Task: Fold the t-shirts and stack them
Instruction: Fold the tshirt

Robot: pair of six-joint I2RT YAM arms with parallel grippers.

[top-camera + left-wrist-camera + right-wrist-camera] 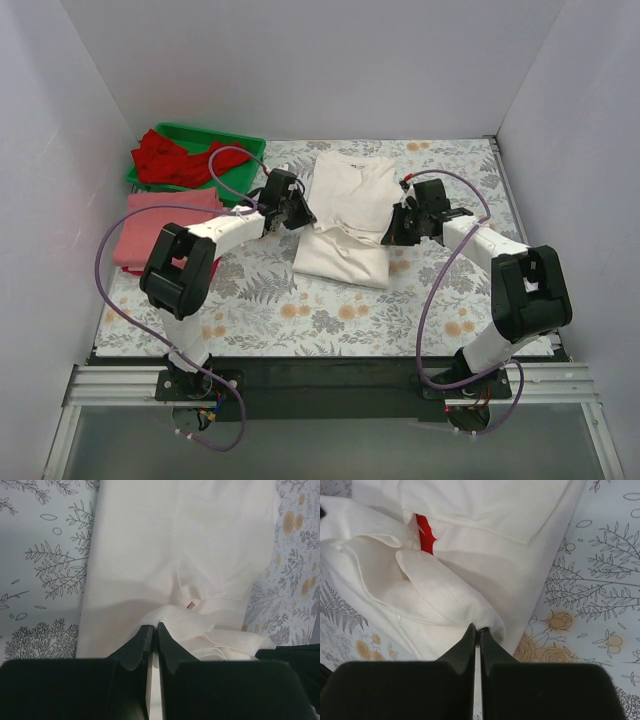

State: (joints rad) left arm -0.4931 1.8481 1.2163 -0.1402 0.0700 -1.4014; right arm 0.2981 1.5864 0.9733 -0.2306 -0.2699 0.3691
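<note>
Pinching cream tee (345, 205): L claw (153, 627) & R claw (475, 628); only R wrist cam is showing red print (424, 532).

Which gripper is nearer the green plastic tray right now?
Left. The left gripper pinches the cream-white t-shirt on the side facing the green plastic tray; the right gripper pinches its far side.
</note>
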